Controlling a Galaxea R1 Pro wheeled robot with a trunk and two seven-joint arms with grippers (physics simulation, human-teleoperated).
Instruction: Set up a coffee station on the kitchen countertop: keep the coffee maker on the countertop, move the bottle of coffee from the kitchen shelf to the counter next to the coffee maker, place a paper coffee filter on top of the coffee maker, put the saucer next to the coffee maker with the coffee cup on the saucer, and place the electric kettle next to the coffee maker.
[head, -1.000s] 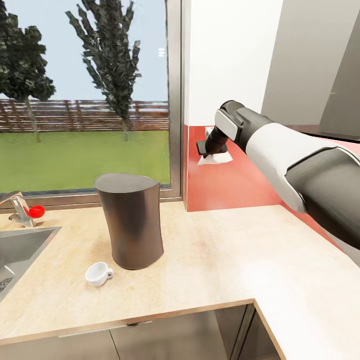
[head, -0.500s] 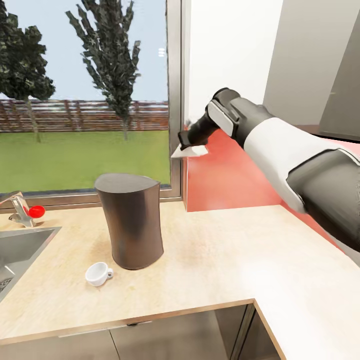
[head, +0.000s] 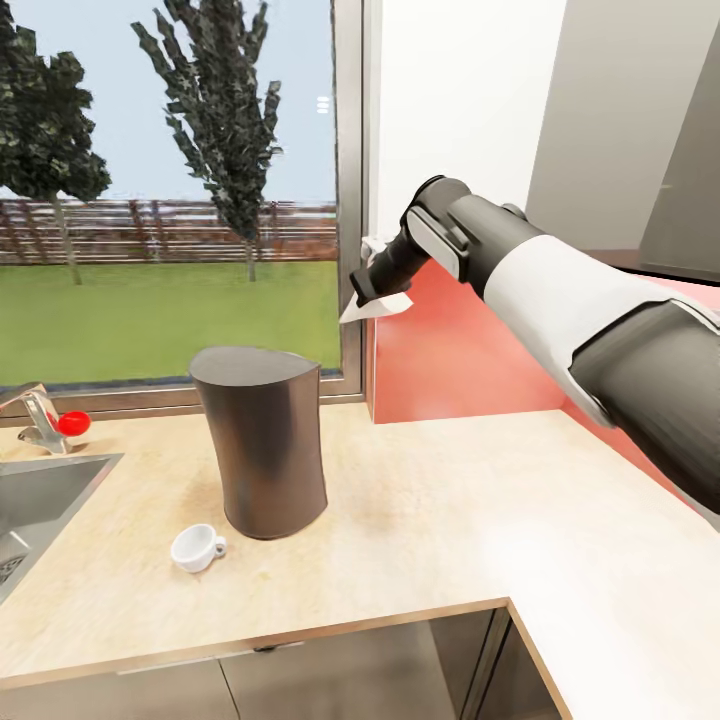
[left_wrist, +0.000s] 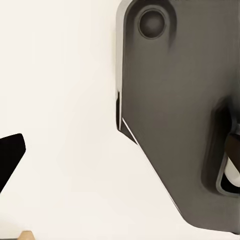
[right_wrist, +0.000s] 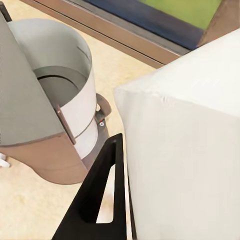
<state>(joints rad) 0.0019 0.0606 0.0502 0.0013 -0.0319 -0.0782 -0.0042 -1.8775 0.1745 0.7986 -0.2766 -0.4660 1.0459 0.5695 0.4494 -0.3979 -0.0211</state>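
Observation:
The dark grey coffee maker stands on the light wood kitchen countertop. The white coffee cup lies on the counter by its front left. My right gripper is in the air above and right of the coffee maker, in front of the window frame, shut on the whitish paper coffee filter. In the right wrist view the paper coffee filter looms large beside one black finger, with the coffee maker below. One black fingertip of my left gripper shows against a white surface.
A steel sink with a faucet and a red knob sits at the counter's left. A red backsplash and a large window back the counter. A dark grey panel shows in the left wrist view.
My right gripper has carried the paper filter left and slightly up, from in front of the red backsplash to the window frame, closer to the coffee maker. Nothing on the counter moved.

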